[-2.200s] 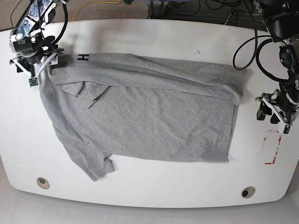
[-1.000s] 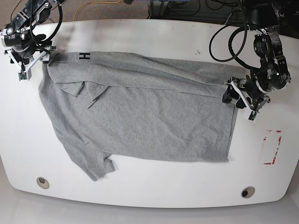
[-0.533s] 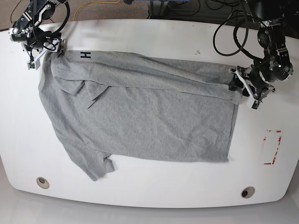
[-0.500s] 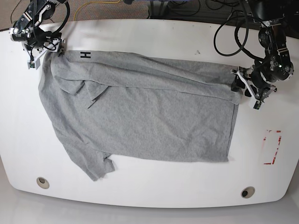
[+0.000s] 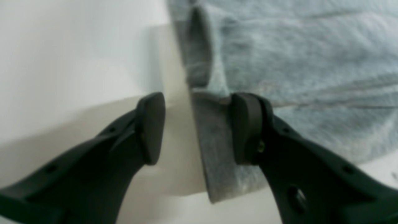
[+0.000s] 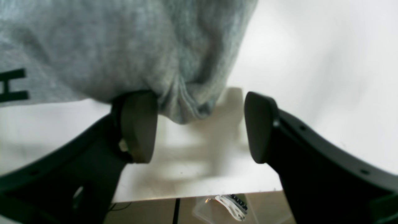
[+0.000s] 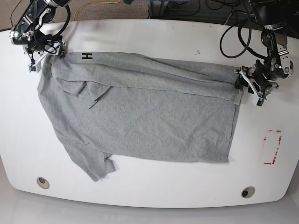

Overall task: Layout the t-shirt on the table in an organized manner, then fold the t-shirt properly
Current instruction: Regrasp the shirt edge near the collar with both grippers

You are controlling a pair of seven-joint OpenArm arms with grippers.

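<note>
The grey t-shirt (image 7: 140, 107) lies spread on the white table (image 7: 154, 37), with one sleeve pointing to the front left and a black H print (image 7: 87, 57) near its top left. My left gripper (image 7: 244, 84) stands at the shirt's upper right corner. In the left wrist view this gripper (image 5: 197, 127) is open, with the shirt's edge (image 5: 214, 161) between its fingers. My right gripper (image 7: 46, 52) stands at the upper left corner. In the right wrist view it (image 6: 199, 127) is open around a bunched fold of the shirt (image 6: 186, 99).
Two round grommet holes (image 7: 43, 182) (image 7: 248, 192) sit near the front edge. A red-outlined rectangle mark (image 7: 272, 147) is at the right. Cables (image 7: 187, 9) run behind the table's far edge, which lies close below my right gripper.
The left gripper moved from over the bare table right of the shirt left and down to its upper right corner. The right gripper shifted up along the upper left corner. Both stayed open.
</note>
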